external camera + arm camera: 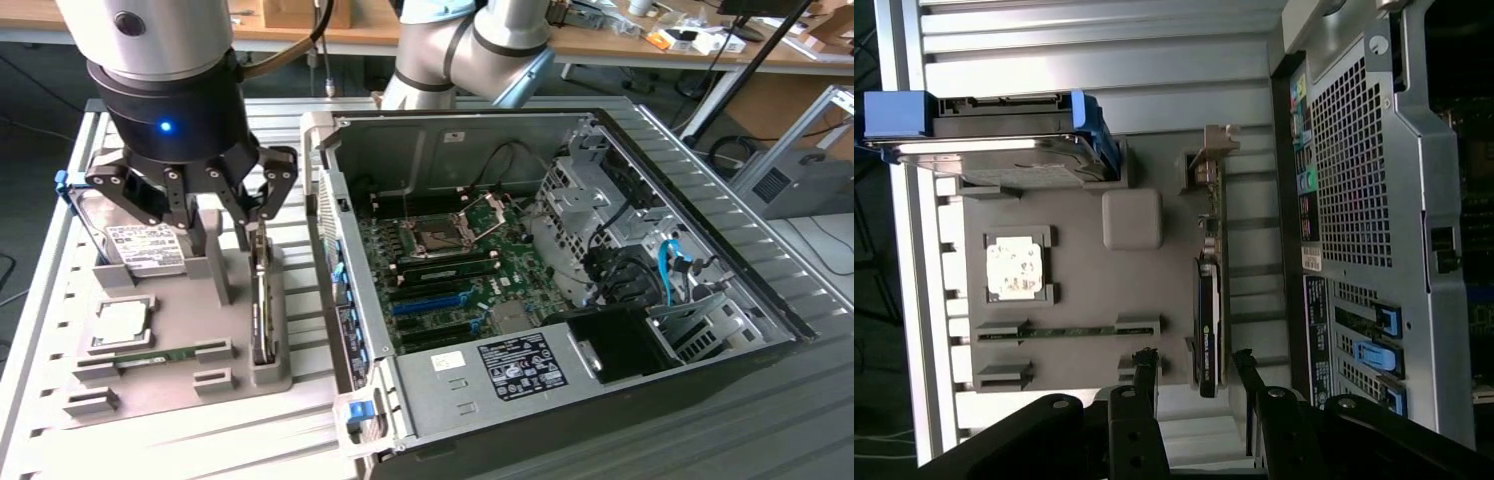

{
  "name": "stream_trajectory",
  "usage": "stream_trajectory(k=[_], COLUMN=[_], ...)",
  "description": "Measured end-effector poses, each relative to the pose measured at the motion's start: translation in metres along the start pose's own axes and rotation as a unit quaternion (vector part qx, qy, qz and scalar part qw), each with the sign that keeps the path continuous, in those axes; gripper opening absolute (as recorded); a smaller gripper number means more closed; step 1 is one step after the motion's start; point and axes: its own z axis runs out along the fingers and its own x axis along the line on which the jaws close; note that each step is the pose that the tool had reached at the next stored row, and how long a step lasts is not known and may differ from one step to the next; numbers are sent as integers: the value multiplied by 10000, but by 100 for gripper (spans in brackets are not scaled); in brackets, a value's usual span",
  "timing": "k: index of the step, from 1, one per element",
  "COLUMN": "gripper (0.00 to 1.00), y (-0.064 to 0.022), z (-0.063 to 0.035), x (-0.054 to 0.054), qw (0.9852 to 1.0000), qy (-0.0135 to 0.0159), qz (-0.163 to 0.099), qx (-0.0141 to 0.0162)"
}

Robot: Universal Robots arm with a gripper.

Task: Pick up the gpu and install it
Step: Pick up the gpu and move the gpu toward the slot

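On the desk, at the exterior view's left of the computer case: a holder. On edge in its case-side slot, under the end effector: the gpu. Opposite side: hard drive.

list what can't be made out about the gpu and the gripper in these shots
- wrist view: the gpu stands edge-on, so its board face is unseen; the gripper body is cut off by the picture edge
- exterior view: the gripper covers the gpu's far end and part of the hard drive
- either view: whether the fingertips touch the gpu
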Motion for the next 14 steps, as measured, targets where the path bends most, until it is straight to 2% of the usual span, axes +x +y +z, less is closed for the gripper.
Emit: stream_trajectory(k=[14], gripper=[42], y=[-46], z=[31], x=[-1], qw=[10000], qy=[1], qz=[1], qx=[1])
